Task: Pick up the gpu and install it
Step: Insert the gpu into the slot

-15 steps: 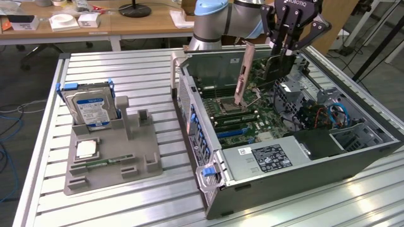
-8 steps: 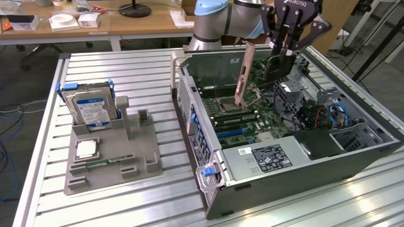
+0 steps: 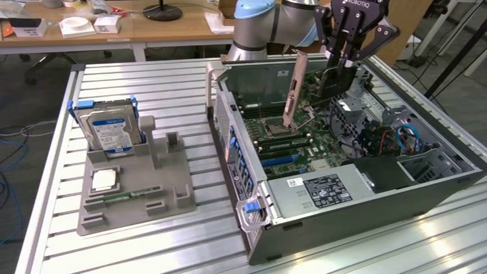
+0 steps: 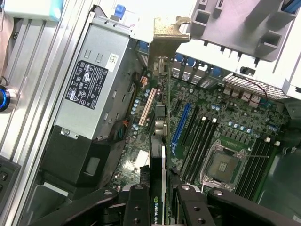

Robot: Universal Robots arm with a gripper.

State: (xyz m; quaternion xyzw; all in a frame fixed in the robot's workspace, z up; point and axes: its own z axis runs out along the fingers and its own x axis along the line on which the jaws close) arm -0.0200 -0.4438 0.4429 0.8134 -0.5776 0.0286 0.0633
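While the card hangs over the open case, notes run from the far end of the tabletop (image 3: 152,80) in toward the pincer (image 3: 344,61).

Well away from the pincer: grey holder (image 3: 145,200), with the hard drive (image 3: 110,128) upright in it. Not involved.

Nearer: case (image 3: 365,220) on its side, lid off, motherboard exposed. The power supply (image 4: 96,92) is well off to one side of the pincer, clear of the card. The CPU socket (image 3: 275,123) lies below the pincer, beside the bracket's lower end.

At the pincer: fingers clamped on the gpu (image 3: 329,88) along its upper edge. The board hangs on edge beneath, near vertical. The metal bracket (image 3: 293,91) is at the end away from the pincer, so the grip looks off-centre. The gpu is in the air above the motherboard, not seated. Cannot tell whether the bracket tip touches anything.

Wrist view: the blue slot (image 4: 181,123) lies just beside the card's line, roughly parallel to it, not directly under it.

Judgement, step in hand: carrying the card to its slot and lining it up. To do it well:
- Square the lower edge over the slot before any descent.
- Hold the board upright so the contacts enter along their whole length.
- Let the bracket meet the rear opening of the case at the same time.
- Go straight down and slowly, with no sideways drag across the memory slots or socket lever.
- Watch the bracket end. With the grip toward the other end, the thin board could pivot in the fingers if one corner catches first.
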